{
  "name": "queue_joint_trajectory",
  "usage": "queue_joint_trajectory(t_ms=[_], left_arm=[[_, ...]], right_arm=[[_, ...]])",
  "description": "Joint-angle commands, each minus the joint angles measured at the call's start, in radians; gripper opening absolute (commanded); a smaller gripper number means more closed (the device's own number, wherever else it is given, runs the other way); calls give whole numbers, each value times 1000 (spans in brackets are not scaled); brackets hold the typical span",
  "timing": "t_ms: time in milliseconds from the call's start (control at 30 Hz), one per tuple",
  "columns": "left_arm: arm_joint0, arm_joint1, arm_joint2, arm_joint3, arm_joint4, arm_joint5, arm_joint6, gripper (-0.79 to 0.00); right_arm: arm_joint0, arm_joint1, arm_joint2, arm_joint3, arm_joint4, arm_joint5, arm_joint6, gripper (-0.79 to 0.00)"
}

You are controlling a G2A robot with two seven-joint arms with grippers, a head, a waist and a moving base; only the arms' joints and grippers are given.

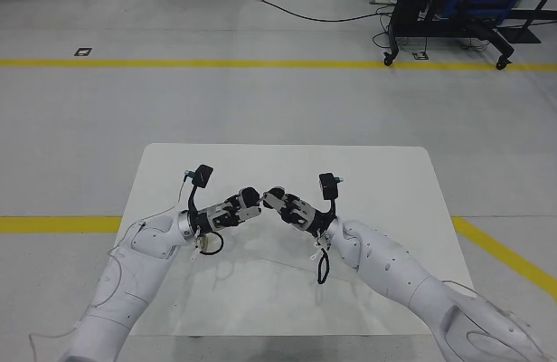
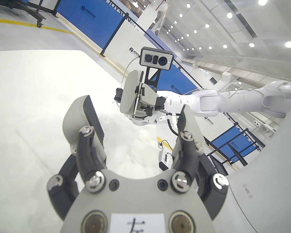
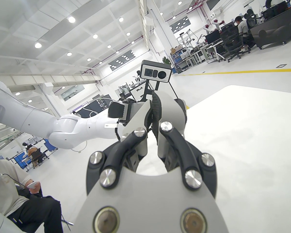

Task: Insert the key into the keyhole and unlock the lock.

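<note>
Both grippers hang over the middle of the white table (image 1: pixel 369 181), tip to tip and almost touching. My left gripper (image 1: pixel 249 199) is open, with nothing between its black pads (image 2: pixel 95 117). Straight in front of it my right gripper (image 2: pixel 135 95) is seen edge-on, its two fingers pressed together. In the right wrist view my right gripper (image 3: pixel 154 105) is shut, and I see nothing held between its ribbed pads. Just behind it one black pad (image 3: pixel 116 111) of the left gripper sticks out.
The tabletop (image 3: pixel 245 127) around both arms is bare white, with its edges well away from the grippers. A black wheeled rack (image 1: pixel 459 27) stands on the floor far behind the table. A small black and white box (image 2: pixel 165 159) lies on the floor beside the table.
</note>
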Motion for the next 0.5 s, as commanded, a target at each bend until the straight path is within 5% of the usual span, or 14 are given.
queue_joint_trajectory(t_ms=[0,467], left_arm=[[1,-1,1,0,-3,0,0,-603],[0,-2,-2,9,-2,0,0,-785]], right_arm=[[1,-1,-1,1,1,0,0,-785],[6,-5,-11,5,3,0,-2,-785]])
